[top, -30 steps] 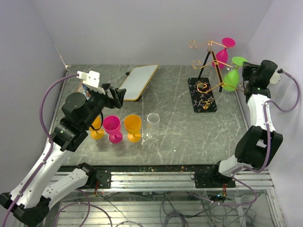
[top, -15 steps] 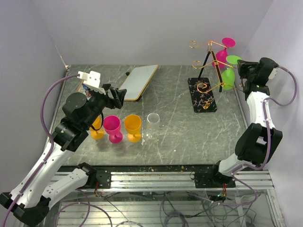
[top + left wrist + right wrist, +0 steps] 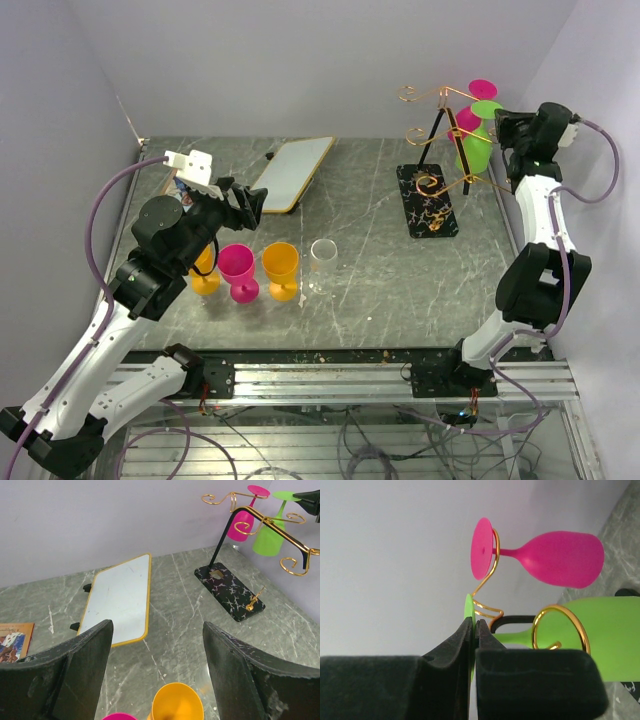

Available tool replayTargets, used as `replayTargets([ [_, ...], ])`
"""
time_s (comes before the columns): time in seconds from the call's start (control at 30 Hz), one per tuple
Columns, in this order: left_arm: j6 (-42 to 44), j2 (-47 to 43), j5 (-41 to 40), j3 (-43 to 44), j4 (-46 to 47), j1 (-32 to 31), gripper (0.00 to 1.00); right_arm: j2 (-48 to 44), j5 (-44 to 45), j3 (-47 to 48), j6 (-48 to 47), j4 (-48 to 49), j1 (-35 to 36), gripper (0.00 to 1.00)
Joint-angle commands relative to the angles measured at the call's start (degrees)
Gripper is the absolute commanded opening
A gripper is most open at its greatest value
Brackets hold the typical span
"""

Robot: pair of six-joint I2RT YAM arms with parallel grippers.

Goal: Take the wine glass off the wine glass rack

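— Wine glass (image 3: 475, 148), green one: where?
— Foot-up on rack (image 3: 428, 205), far right arm. R pincer (image 3: 474, 627) clamped tight on its foot disc.
— Step?
— Freeing it, I reckon. Next: slide foot clear of rack's curl, mind pink glass (image 3: 560, 559).

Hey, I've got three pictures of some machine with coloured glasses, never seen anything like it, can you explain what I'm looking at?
Two robot arms are bolted at a table's near edge. The wide picture looks down from above and behind them; the other two come from a camera on each wrist. The left hand is open and empty, near two orange cups and a pink cup; a clear glass stands beside them, and a white board lies farther back. The right hand is pinched shut on the foot of a green wine glass, which hangs upside down at a gold wire rack beside a pink wine glass.
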Motion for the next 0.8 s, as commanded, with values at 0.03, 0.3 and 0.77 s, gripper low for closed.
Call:
replayTargets([
  [0.03, -0.2, -0.4, 0.9, -0.4, 2.6, -0.3, 0.83, 2.4, 6.9, 4.4, -1.6, 2.1, 0.4, 0.0],
  [0.3, -0.2, -0.1, 0.9, -0.3, 2.5, -0.4, 0.83, 2.4, 9.7, 6.9, -5.5, 7.0, 0.3, 0.0],
  [0.77, -0.7, 0.4, 0.7, -0.2, 2.3, -0.6, 0.82, -5.4, 9.5, 1.6, -13.6, 14.5, 0.3, 0.0],
])
